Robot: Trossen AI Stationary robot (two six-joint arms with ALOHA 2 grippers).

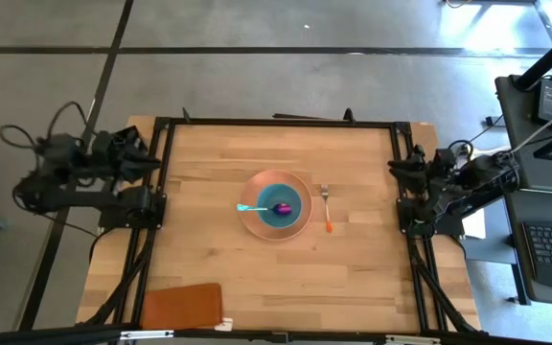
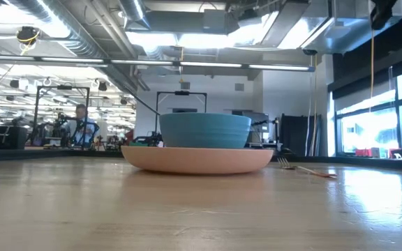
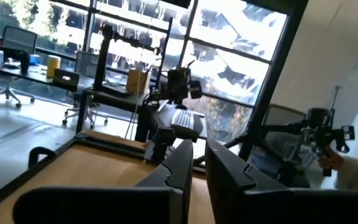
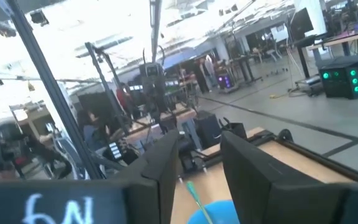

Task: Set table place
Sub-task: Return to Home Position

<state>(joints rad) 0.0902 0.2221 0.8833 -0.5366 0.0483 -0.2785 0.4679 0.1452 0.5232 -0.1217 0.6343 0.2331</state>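
A round salmon-orange plate (image 1: 257, 222) lies at the middle of the wooden table (image 1: 209, 249). A teal bowl (image 1: 293, 195) stands on it and also shows in the low view (image 2: 205, 130). A spoon lies in the bowl, its purple head (image 1: 283, 207) inside and its teal handle (image 1: 249, 207) over the rim toward the table's left. An orange-handled fork (image 1: 326, 207) lies flat on the table right of the plate. My left gripper (image 3: 200, 163) moves high above the table's left edge, its fingers a narrow gap apart. My right gripper (image 4: 199, 163) moves, part open, high above the right edge. Both are empty.
A brown-orange flat mat (image 1: 182, 305) lies at the table's near left corner. A black rail frame (image 1: 276, 123) edges the table. Bare wood lies around the plate on all sides. People and desks show in the room beyond the table.
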